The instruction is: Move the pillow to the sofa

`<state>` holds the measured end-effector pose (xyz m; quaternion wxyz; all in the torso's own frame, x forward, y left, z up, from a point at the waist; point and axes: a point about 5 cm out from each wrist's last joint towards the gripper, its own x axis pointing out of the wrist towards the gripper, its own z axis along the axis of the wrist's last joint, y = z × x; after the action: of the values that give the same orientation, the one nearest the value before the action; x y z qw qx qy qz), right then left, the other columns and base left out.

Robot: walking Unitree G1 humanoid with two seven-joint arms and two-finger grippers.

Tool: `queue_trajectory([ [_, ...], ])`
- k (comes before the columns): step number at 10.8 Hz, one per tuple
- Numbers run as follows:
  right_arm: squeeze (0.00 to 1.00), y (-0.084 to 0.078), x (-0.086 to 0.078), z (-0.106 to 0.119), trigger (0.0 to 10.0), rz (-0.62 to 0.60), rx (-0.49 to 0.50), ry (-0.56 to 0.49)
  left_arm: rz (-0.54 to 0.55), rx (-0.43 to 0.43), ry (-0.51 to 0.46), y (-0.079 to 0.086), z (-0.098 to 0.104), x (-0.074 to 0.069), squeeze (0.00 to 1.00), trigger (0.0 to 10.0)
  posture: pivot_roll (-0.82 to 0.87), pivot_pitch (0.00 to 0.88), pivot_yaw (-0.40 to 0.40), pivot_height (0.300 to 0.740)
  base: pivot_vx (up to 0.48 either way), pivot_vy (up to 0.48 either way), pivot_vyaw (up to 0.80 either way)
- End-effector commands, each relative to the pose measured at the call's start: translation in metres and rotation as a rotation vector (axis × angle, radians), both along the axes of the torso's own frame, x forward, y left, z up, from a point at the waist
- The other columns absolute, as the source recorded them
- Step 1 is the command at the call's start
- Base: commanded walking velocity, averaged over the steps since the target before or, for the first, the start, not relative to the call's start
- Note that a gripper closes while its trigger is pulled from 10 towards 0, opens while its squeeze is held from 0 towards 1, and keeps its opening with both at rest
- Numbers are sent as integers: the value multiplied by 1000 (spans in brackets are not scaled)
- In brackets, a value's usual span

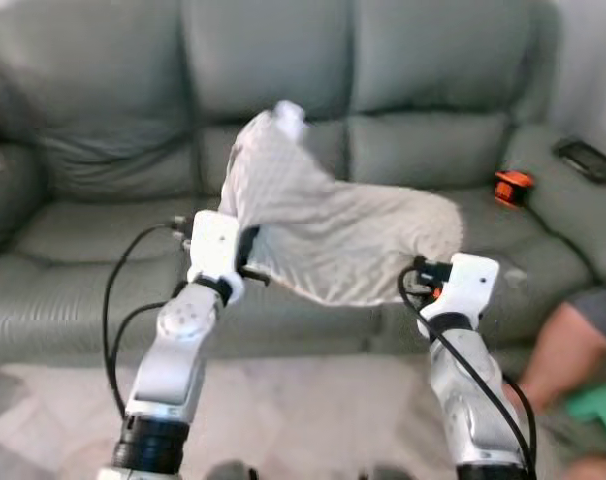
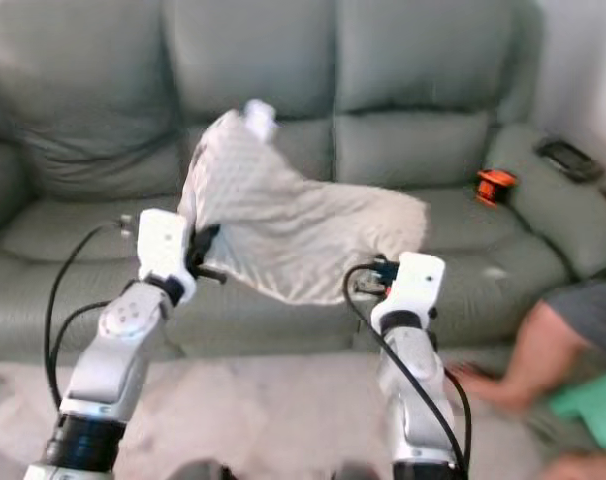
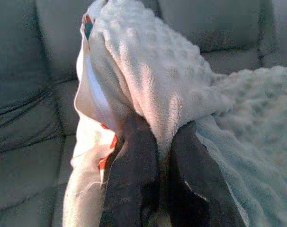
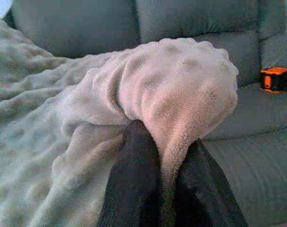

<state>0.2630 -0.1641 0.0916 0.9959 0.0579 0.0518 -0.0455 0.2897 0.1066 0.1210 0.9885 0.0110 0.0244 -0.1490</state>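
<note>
**Pillow held aloft before the sofa**

The pillow (image 1: 333, 235) hangs mid-frame above the sofa (image 1: 103, 240) seat. The left end effector (image 3: 162, 161) pinches a fold of its nubbly cover; the right end effector (image 4: 165, 165) pinches the opposite corner. It looks light, limp and floppy, so gripping bunched fabric at both ends suits it.

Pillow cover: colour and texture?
Off-white pillow with a raised dot texture; clearest in the left wrist view.
</note>
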Motion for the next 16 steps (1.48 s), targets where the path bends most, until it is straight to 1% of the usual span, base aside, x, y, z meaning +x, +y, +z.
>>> queue_trajectory([
  [1, 0, -3, 0, 6, 10000, -9, -10, -26, -15, -7, -44, -4, 8, -1, 0, 10000, -55, 25, 35, 740, 0, 0, 0],
  [2, 0, -5, -3, 7, 10000, -13, -14, -33, 21, 11, -47, 3, 7, -3, 0, 10000, -55, 26, 34, 740, 0, 0, 0],
  [4, 0, -14, -20, 7, 10000, 20, -120, -50, 121, 69, -12, 35, -7, -17, 0, 10000, -46, 18, 32, 740, 0, 0, 0],
  [6, 0, -21, -26, 4, 10000, 21, -135, -36, 164, 78, 2, 45, -10, -22, 0, 10000, -44, 15, 31, 740, 0, 0, 0],
  [7, 0, -23, -26, 3, 10000, 27, -156, -29, 176, 70, -1, 46, -10, -22, 0, 10000, -44, 10, 27, 740, 0, 0, 0],
  [8, 0, -21, -23, 6, 10000, 37, -162, -43, 172, 50, -17, 41, -6, -20, 0, 10000, -45, 9, 29, 740, 307, 0, 506],
  [10, 0, -19, -21, 7, 10000, 32, -156, -50, 155, 44, -18, 38, -4, -18, 0, 10000, -46, 15, 35, 740, 321, 0, 781],
  [12, 0, -19, -22, 6, 10000, 25, -152, -47, 156, 43, -20, 38, -4, -16, 0, 10000, -46, 17, 35, 740, 480, 0, 697],
  [16, 0, -19, -21, 5, 10000, 6, -141, -36, 119, 26, -5, 29, -5, -16, 0, 10000, -54, 29, 34, 740, 449, 0, 0],
])
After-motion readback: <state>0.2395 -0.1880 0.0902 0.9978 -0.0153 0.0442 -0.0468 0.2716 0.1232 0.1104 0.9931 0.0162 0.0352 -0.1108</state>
